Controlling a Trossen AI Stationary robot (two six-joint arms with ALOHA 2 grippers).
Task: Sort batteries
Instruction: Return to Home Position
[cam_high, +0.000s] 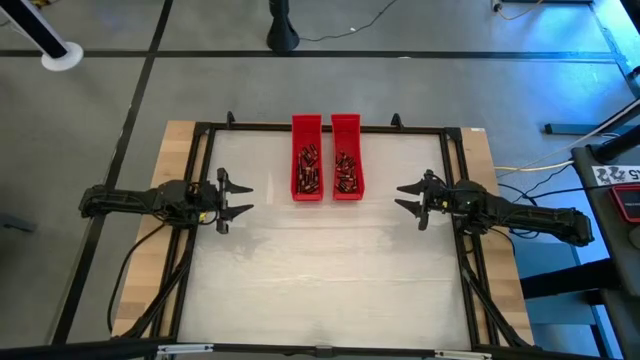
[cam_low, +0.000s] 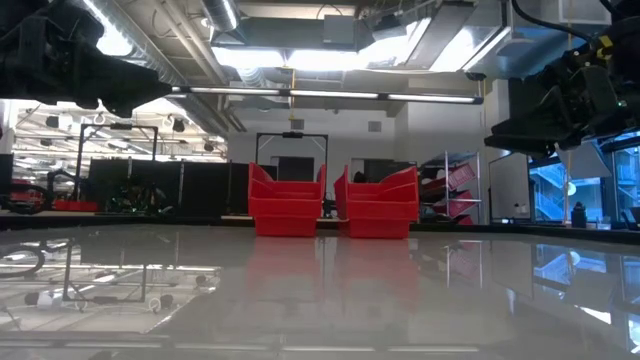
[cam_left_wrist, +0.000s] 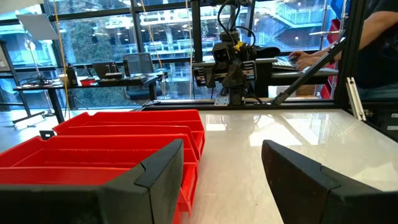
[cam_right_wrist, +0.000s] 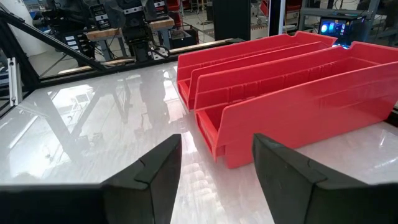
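**At the table's two sides: both hands empty, batteries in the trays**

Toward the back middle of the table (cam_high: 320, 285), the left red tray (cam_high: 306, 124) and the right red tray (cam_high: 346, 122) stand side by side. They are very close together, with their long sides running toward the back edge. The batteries (cam_high: 308, 170) lie in both trays, heaped at the ends nearer the table's middle. I see none loose on the white top. From that I judge the sorting done or nearly so, which is why I carry nothing.

My left gripper (cam_high: 243, 198) hangs at the table's left side and my right gripper (cam_high: 403, 197) at its right. Each is aimed inward at the trays, well apart from them and from the other. Both have their fingers about half open, and my wrist views show only bare tabletop in the gaps. Both hang level and clear of the surface, so I read this as a parked pose, not a reach.

A wide bare stretch lies in front of the trays and between my hands, so either arm could swing in freely. The tight spots are the dark frame rail (cam_high: 320, 127) just behind the trays and the side rails beside my wrists. The tray walls stand tall, so any new drop would call for coming in from above. A person (cam_left_wrist: 373, 37) works at a keyboard beyond the table's right side, outside the frame.
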